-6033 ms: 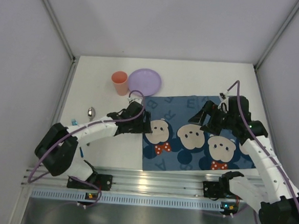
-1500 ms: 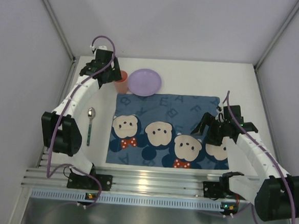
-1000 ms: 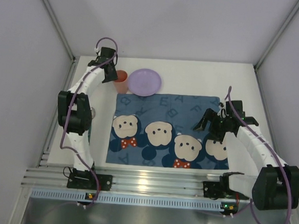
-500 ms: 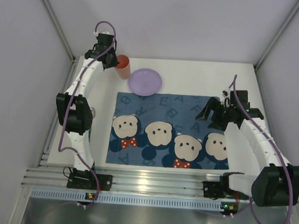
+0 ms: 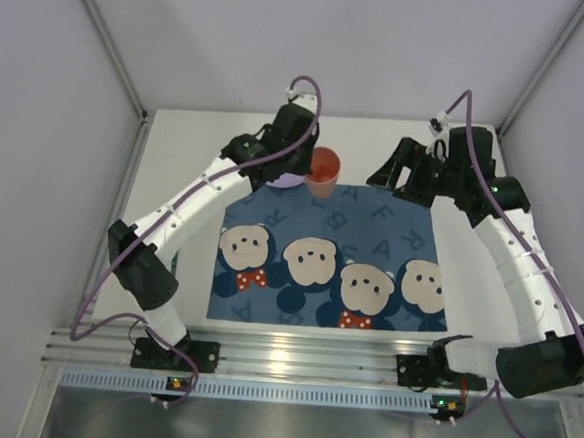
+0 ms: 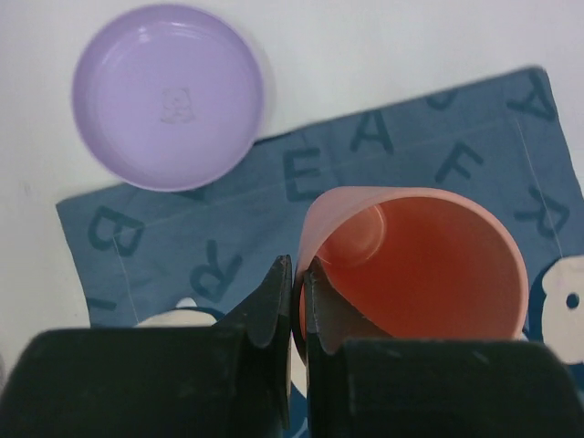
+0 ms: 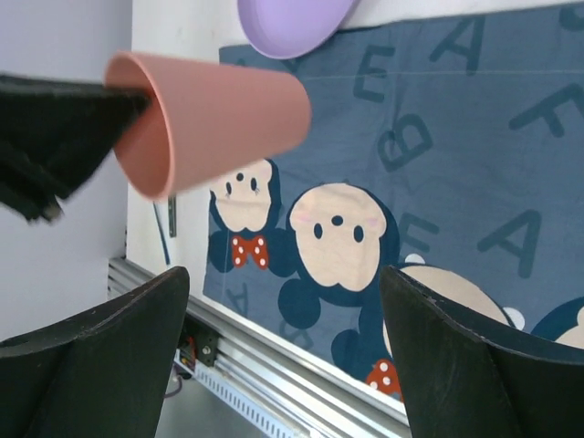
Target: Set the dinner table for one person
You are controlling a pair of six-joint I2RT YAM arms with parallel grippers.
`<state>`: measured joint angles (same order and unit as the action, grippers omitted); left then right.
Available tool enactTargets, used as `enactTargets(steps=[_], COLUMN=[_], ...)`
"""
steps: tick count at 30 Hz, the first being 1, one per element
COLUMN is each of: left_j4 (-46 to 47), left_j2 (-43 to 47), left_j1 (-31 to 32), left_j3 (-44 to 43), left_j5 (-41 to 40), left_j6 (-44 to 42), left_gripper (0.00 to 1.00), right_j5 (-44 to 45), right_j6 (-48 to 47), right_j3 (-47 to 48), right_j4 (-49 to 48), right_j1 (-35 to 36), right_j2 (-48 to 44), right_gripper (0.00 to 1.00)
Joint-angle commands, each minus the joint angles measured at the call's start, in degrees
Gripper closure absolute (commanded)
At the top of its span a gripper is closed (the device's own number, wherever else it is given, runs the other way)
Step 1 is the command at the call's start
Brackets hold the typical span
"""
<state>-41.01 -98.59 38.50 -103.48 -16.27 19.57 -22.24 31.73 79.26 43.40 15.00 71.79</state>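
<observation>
My left gripper (image 5: 309, 167) is shut on the rim of an orange-pink cup (image 5: 324, 171), one finger inside the rim and one outside (image 6: 294, 269). The cup (image 6: 411, 265) hangs over the far edge of the blue cartoon-mouse placemat (image 5: 330, 252). A purple plate (image 6: 169, 96) lies on the white dinner table (image 5: 196, 162) just past the mat's far left corner; from above, the left arm hides most of it. My right gripper (image 5: 400, 176) stands open and holds nothing, over the mat's far right corner. Its view shows the cup (image 7: 214, 123) hanging in the left gripper.
A spoon's handle (image 7: 172, 217) shows on the table left of the placemat (image 7: 438, 164). The aluminium rail (image 5: 292, 364) runs along the near edge with both arm bases. White walls close in the table on the left, far and right sides.
The left arm has lifted the cup from the far left corner and swung it right, over the mat's far edge. The right gripper has risen and moved toward the far side, still open.
</observation>
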Motion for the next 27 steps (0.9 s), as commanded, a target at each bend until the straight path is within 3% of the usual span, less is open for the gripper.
enactTargets(steps=[1, 12, 15, 19, 20, 21, 23, 25, 27], left_j4=[-1.78, -6.00, -7.93, -9.78, -9.96, -9.96, -9.87, -9.87, -10.14], left_j2=[3.05, -1.34, -3.27, -4.51, -4.34, -4.16, -3.63, -2.75, -1.27], left_j1=[5.25, 20.55, 23.19, 25.30, 25.66, 25.75, 25.75, 25.66, 25.66], left_j3=[1.79, -3.21, -7.07, -11.30, -11.83, -11.83, -11.05, -9.56, -8.15], left_j5=[-7.69, -14.22, -15.62, -15.81, -15.72, -15.63, -15.80, -17.38, -19.49], left_j6=[0.73, 3.19, 3.28, 4.07, 4.33, 4.59, 5.12, 4.78, 4.16], left_gripper=[1.00, 1.00, 1.00, 1.00, 1.00, 0.94, 0.82, 0.55, 0.48], right_j5=[1.58, 6.94, 10.45, 12.83, 13.88, 14.50, 16.42, 18.45, 21.70], right_j6=[1.32, 3.87, 4.40, 3.43, 2.82, 2.64, 1.85, 0.45, -0.87], right_j3=[1.68, -4.55, -6.66, -9.12, -9.30, -9.56, -9.65, -8.69, -7.20], right_j4=[2.39, 1.87, 2.74, 3.18, 3.97, 4.41, 5.20, 6.87, 8.19], right_j1=[1.17, 8.54, 10.04, 10.57, 10.75, 10.75, 10.75, 10.66, 10.40], right_j2=[0.64, -0.25, 0.10, 0.37, 0.63, 0.81, 0.90, 1.33, 2.30], right_gripper=[0.15, 0.15, 0.24, 0.85, 0.95, 1.00, 1.00, 1.00, 1.00])
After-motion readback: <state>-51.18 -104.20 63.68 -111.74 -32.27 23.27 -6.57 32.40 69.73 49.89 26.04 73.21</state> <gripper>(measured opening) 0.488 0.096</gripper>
